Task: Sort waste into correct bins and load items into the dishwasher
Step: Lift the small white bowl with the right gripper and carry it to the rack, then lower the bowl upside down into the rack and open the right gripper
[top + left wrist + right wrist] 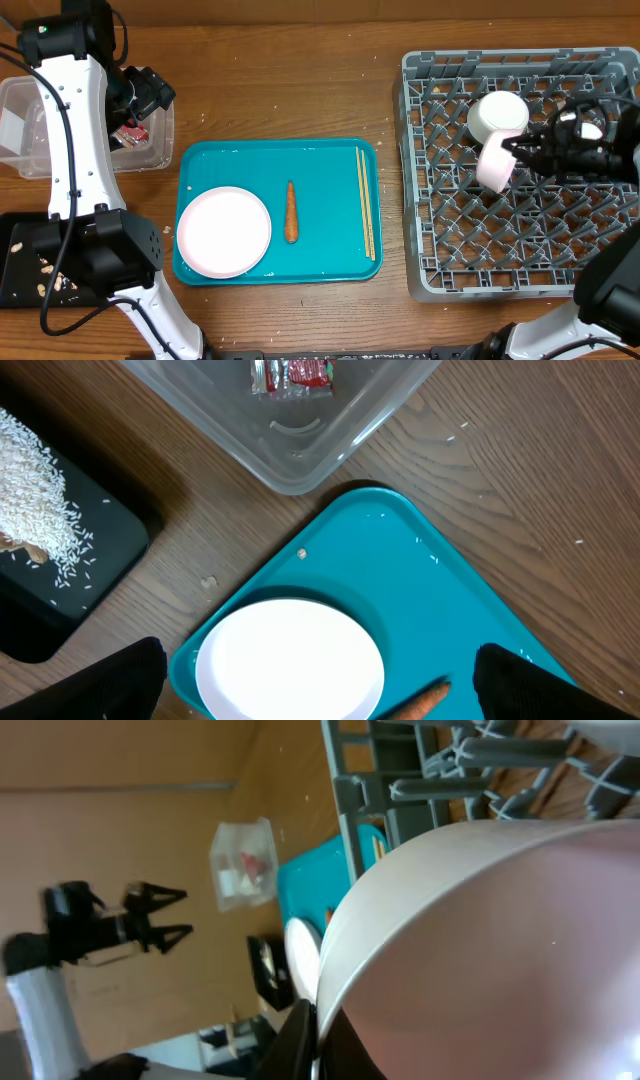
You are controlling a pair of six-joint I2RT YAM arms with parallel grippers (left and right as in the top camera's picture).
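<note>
Right gripper [512,150] clamped on a pale pink round bowl [494,166] over the grey plastic dishwasher rack [440,270].

Overhead: the bowl hangs tilted at the gripper's tip, just beside a white cup [497,113], and the left gripper [158,94] hangs over a clear plastic bin [150,150]. Left wrist: its fingers [130,680] stand wide apart, empty, above a white round plate [290,660] on the teal tray [440,590]. Right wrist: a dark finger [300,1040] presses the bowl's rim.

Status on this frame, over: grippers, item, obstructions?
Left gripper open, empty, by clear bin. Right gripper shut on pink bowl over dish rack. White cup in rack close beside bowl.
</note>
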